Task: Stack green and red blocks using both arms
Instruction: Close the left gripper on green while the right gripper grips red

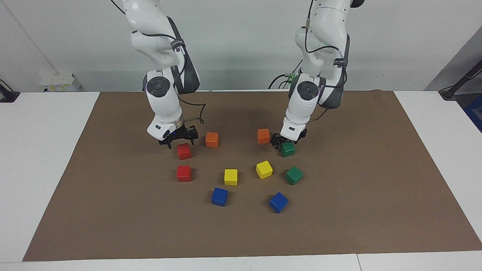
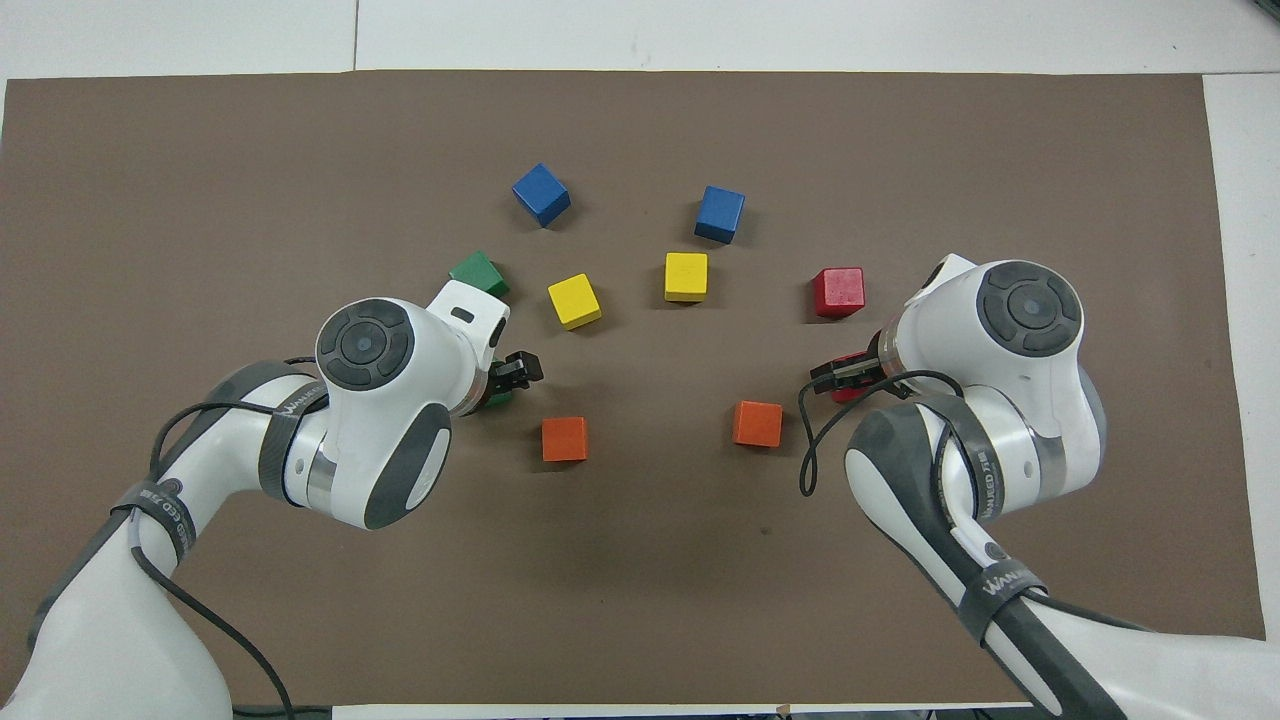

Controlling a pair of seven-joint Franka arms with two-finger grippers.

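Two red blocks lie toward the right arm's end of the mat. My right gripper (image 1: 177, 140) (image 2: 845, 376) hangs open just above the red block (image 1: 184, 151) (image 2: 848, 393) nearer the robots, apart from it. The second red block (image 1: 183, 173) (image 2: 838, 292) lies farther out. My left gripper (image 1: 285, 141) (image 2: 502, 381) is open and low over the nearer green block (image 1: 288, 149) (image 2: 495, 398), its fingertips about level with the block's top. I cannot tell if they touch. The other green block (image 1: 293, 175) (image 2: 478, 272) lies farther out.
Two orange cubes (image 1: 212, 139) (image 1: 263, 136) sit between the grippers, each close to one of them. Two yellow cubes (image 1: 231, 177) (image 1: 264, 169) and two blue cubes (image 1: 219, 197) (image 1: 278, 202) lie farther from the robots. All rest on a brown mat (image 1: 357, 188).
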